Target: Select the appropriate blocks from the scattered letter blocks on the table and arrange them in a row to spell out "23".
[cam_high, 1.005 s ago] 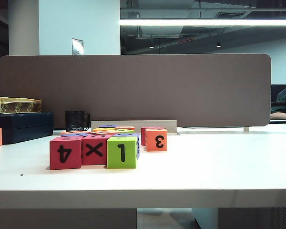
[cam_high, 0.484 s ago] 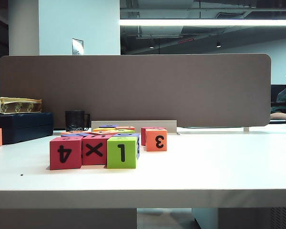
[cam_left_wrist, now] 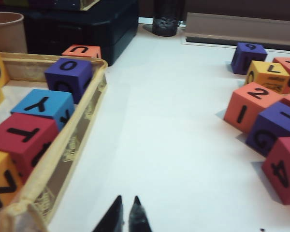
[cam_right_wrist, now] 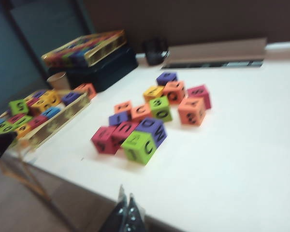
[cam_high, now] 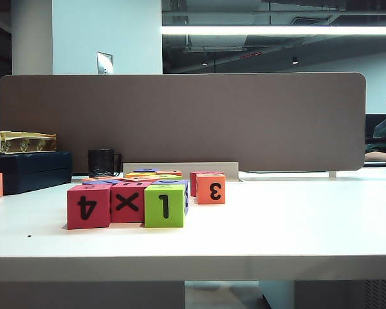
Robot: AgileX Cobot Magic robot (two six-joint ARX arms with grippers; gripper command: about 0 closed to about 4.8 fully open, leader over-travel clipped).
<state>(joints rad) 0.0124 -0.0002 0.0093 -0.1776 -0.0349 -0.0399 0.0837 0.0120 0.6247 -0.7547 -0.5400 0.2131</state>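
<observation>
Orange foam, the block with the 3 [cam_high: 211, 188] sits upright on the white desk [cam_high: 296, 219], its digit upside down, well ahead of the right pincer [cam_right_wrist: 126, 207], clenched on nothing. Left pincer [cam_left_wrist: 125, 209] likewise clenched, beside a block-filled tray [cam_left_wrist: 82, 121]. Front row: three cubes, two red [cam_high: 89, 206], one green [cam_high: 164, 205].

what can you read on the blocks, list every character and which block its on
"4", upside down: red block, front row.
"X": red block beside it.
"1", upside down: green block.
"3", reversed: orange block behind.
"2": orange block, left wrist view.
"Y": blue block in the tray.
"T": red block there.
Right wrist view: too blurred.
</observation>
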